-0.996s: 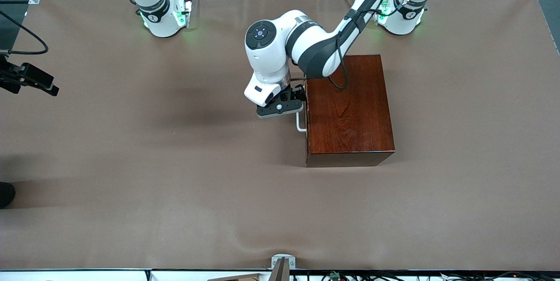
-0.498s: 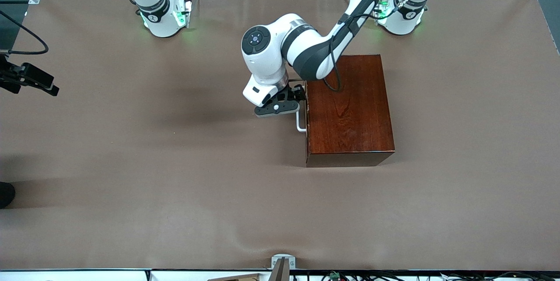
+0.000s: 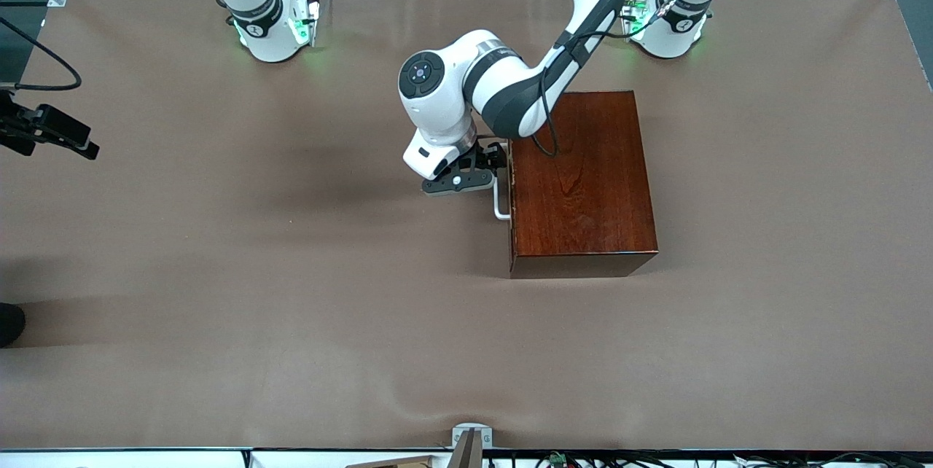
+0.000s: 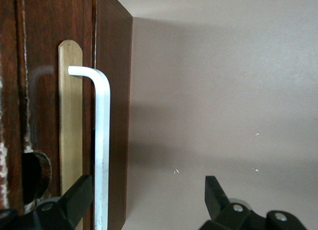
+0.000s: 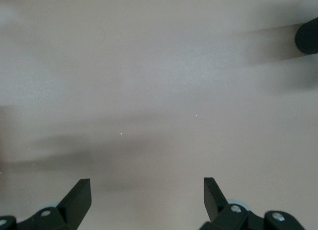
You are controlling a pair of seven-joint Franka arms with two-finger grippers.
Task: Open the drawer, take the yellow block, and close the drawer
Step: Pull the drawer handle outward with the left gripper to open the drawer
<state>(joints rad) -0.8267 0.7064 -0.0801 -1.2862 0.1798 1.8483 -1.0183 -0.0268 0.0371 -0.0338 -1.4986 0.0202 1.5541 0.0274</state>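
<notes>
Left gripper [image 4: 144, 200] edged slightly off the wooden box [image 3: 579, 184], fingers wide astride white handle [image 4: 102, 150]; drawer [image 4: 69, 125] unchanged, shut. Right gripper [image 5: 146, 200] wide, waiting.

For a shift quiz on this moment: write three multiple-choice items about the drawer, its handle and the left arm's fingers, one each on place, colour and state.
1. Where is the left gripper?
A. At the handle, beside the wooden box
B. Over the box's top
C. At the table's edge nearest the front camera

2. What colour is the handle?
A. Black
B. White
C. Yellow

3. What state is the drawer in?
A. Pulled fully out
B. Removed
C. Shut

Answers: 1 A, the front view shows it at the wooden box; 2 B, the left wrist view shows a white bar; 3 C, its front sits flush.
</notes>
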